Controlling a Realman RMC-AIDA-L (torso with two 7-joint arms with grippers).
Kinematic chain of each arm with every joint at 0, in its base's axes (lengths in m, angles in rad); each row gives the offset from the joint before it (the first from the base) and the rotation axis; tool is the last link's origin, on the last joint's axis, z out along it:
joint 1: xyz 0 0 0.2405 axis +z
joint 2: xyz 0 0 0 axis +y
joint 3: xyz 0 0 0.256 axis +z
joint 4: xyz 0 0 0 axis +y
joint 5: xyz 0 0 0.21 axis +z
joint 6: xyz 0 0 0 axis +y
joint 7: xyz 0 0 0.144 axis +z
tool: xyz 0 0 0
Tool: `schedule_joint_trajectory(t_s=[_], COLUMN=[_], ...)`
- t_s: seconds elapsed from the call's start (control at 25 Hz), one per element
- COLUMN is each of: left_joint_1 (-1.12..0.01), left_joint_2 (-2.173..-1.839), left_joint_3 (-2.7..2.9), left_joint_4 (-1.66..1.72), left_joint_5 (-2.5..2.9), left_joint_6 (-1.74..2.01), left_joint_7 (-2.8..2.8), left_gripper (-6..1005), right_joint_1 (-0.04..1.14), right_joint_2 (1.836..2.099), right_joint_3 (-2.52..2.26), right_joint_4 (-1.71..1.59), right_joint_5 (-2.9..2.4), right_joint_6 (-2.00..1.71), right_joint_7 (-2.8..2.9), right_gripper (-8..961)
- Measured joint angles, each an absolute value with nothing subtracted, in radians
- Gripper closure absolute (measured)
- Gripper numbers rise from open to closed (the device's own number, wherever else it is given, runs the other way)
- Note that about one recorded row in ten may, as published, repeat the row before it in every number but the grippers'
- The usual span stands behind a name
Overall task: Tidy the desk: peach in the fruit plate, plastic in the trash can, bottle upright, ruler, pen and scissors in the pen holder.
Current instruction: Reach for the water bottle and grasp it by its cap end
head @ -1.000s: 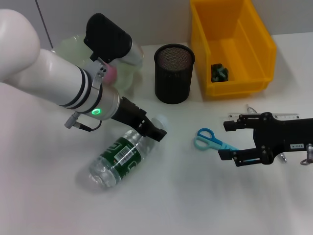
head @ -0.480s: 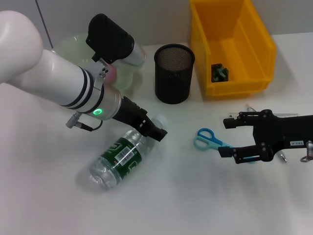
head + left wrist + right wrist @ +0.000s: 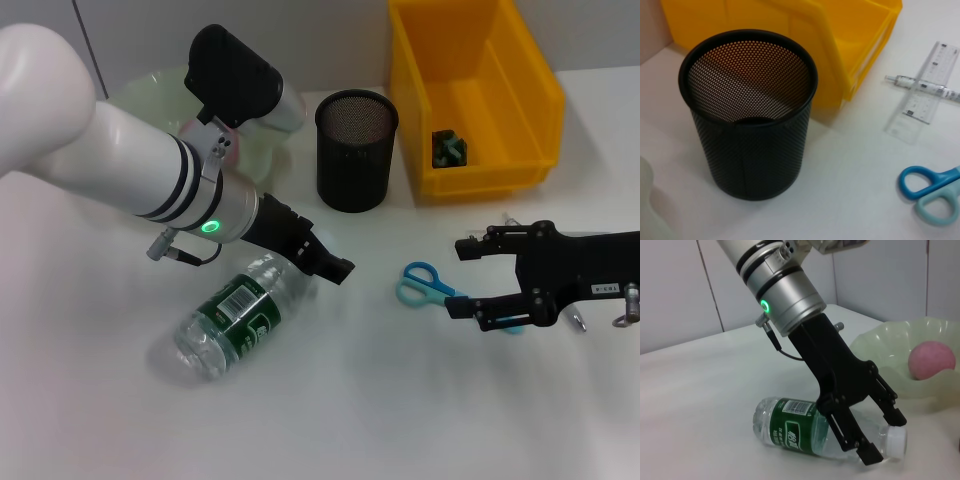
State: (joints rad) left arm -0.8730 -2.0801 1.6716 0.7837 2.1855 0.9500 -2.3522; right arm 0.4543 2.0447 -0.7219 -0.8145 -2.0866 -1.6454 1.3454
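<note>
Bottle lying flat on a smooth white worktop, left arm low over it.

Upper right, a glossy yellow bin; beside it a black mesh pen holder. The clear ribbed bottle lies lower left; left gripper, jaws open, straddles its neck. Right gripper, jaws wide, hovers by the blue scissors. Wrist views add peach in the pale plate, ruler, pen.
</note>
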Motion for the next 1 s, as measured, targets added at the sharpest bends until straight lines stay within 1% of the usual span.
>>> schedule_joint_trajectory(t_s=[0.84, 1.0], left_joint_1=[-0.849, -0.847], left_joint_2=[-2.080, -2.080], left_joint_3=[1.734, 1.738], left_joint_4=[0.769, 0.767], left_joint_5=[2.196, 2.206], left_joint_6=[0.832, 0.831], left_joint_7=[-2.351, -2.349], left_gripper=[171, 208], right_joint_1=[0.460, 0.460], right_joint_2=[2.043, 2.044], right_joint_3=[-0.718, -0.718], right_joint_4=[-0.814, -0.814], right_joint_5=[-2.087, -2.087], right_joint_6=[-1.647, -1.647], right_joint_7=[1.345, 1.345], right_gripper=[160, 160])
